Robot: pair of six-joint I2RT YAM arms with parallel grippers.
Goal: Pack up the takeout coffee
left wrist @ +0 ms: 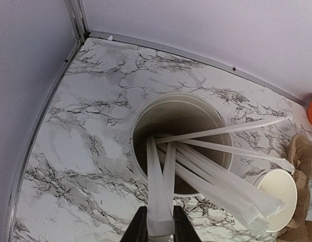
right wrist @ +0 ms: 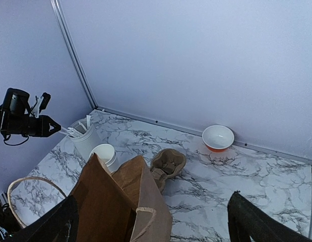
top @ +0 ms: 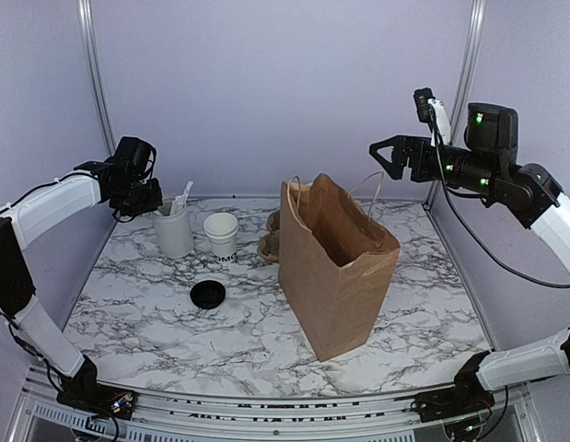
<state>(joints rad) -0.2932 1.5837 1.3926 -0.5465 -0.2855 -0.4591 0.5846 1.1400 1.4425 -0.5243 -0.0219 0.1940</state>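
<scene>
So the coffee cup [top: 221, 235] is sitting upright on the marble table [top: 266, 341] with its top open. The black lid [top: 208, 295] is lying flat on its own, nearer the arm bases and apart from the cup. Going by the left gripper [left wrist: 160, 228], the cup is just off to the right of the fingertips and lower down, right beside the white tumbler [top: 173, 235] that the gripper hangs over. Those left fingers [left wrist: 139, 229] are pinched narrow on the handle of a white cutlery piece [left wrist: 154, 191] sticking out of the tumbler. At least that's how it looks, since the wrist view only catches the very tips. The right gripper [top: 384, 157] is up in the air with its fingers spread wide and nothing between them. The brown paper bag [top: 335, 267] stands open-mouthed below and to the left of it. The pulp cup carrier [right wrist: 167, 164] is behind the bag, and a white bowl [right wrist: 218, 137] sits by the back wall, well ahead of those fingers.
</scene>
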